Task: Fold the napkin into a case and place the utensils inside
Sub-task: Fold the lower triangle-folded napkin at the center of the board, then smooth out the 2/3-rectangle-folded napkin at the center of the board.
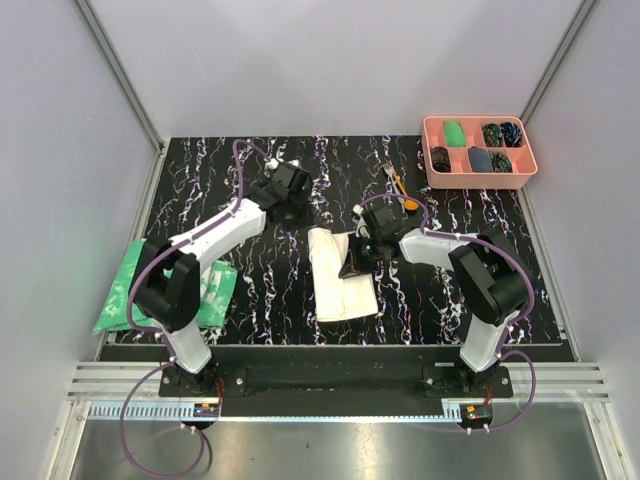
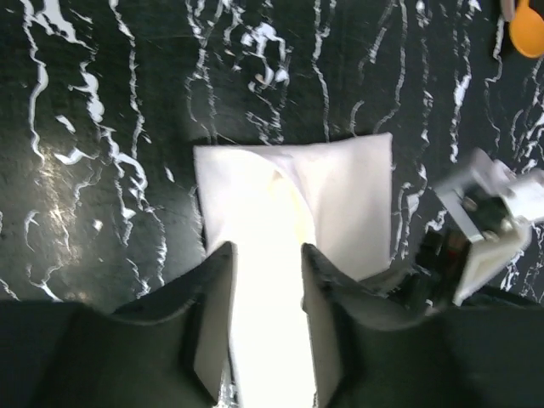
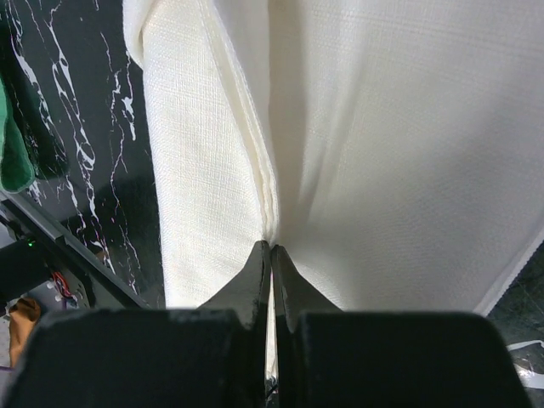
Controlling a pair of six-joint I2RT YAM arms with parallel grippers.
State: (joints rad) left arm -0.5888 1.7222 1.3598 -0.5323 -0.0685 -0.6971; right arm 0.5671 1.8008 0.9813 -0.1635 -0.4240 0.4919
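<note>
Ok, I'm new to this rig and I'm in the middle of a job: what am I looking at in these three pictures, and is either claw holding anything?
You are looking at two robot arms bolted at the near edge of a black marbled table. The wide picture comes from a fixed camera above and behind the arms. The other two come from a camera on each wrist, looking past that arm's own fingers.

The cream napkin lies partly folded in the middle of the table. The right gripper is shut, pinching a fold of it. The left gripper is open and points at the napkin, with nothing in its grip.

The utensils, a fork and an orange spoon, lie farther back. A pink tray sits at the far right, and a green cloth lies by the left arm's base.
</note>
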